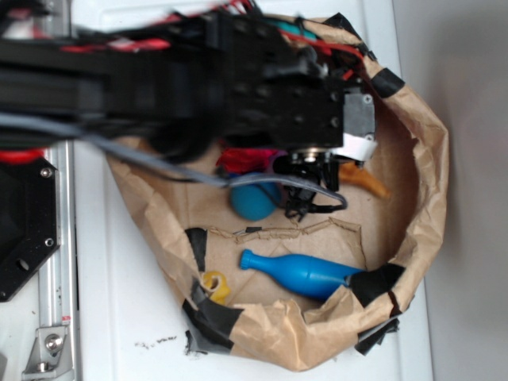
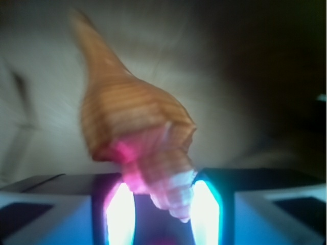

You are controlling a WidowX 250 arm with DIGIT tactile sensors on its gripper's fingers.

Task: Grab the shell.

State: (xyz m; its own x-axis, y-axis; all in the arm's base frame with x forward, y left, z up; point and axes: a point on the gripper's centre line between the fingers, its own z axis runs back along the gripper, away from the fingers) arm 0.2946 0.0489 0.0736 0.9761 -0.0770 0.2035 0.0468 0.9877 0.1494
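Observation:
The shell (image 2: 134,120) is a tan-orange ridged conch. In the wrist view it fills the middle, with its long tail pointing up and away and its pale spire end down between my lit fingers (image 2: 120,214). My gripper (image 2: 158,179) is closed in on that spire end; the shell touches both fingers near their tips. In the exterior view the gripper (image 1: 313,193) hangs inside the brown paper nest, and only the shell's orange tail (image 1: 367,182) shows to its right. The arm hides the rest of it.
The crumpled paper wall (image 1: 429,182), patched with black tape, rings the area. A blue bottle (image 1: 305,271) lies at the front. A teal ball (image 1: 254,200) and a red paper wad (image 1: 240,159) sit left of the gripper. A small yellow ring (image 1: 214,283) lies at the front left.

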